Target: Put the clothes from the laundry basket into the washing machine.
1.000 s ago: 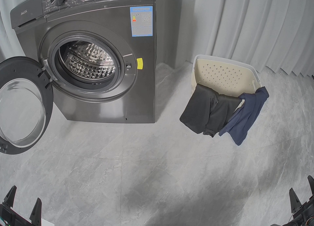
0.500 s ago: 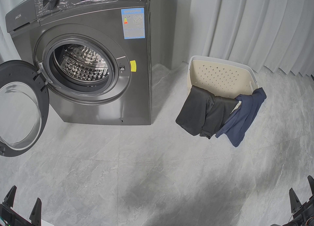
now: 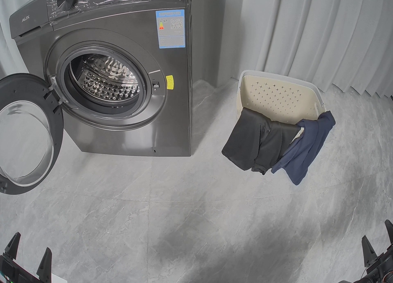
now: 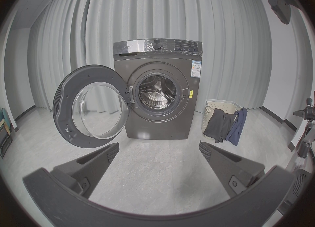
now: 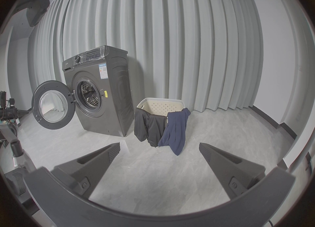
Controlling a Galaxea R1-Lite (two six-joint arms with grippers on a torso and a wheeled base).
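Note:
A grey washing machine point(image 3: 123, 71) stands at the left with its round door point(image 3: 26, 132) swung wide, showing the bare steel drum point(image 3: 106, 81). To its right a cream laundry basket point(image 3: 282, 93) sits on the floor. A black garment point(image 3: 256, 140) and a navy garment point(image 3: 307, 146) hang over its near rim. My left gripper point(image 3: 28, 255) is low at the bottom left, open and holding nothing. My right gripper point(image 3: 378, 241) is low at the bottom right, open too. Both are far from the basket point(image 5: 160, 106) and the machine point(image 4: 157, 89).
Pale curtains point(image 3: 307, 22) line the wall behind the machine and basket. Grey tiled floor point(image 3: 196, 222) stretches between me and both. The open door point(image 4: 90, 106) juts out over the floor at the left.
The whole head view has shifted slightly, so the camera moved. The clothes, basket and machine door lie as before, and both grippers have moved along with the camera.

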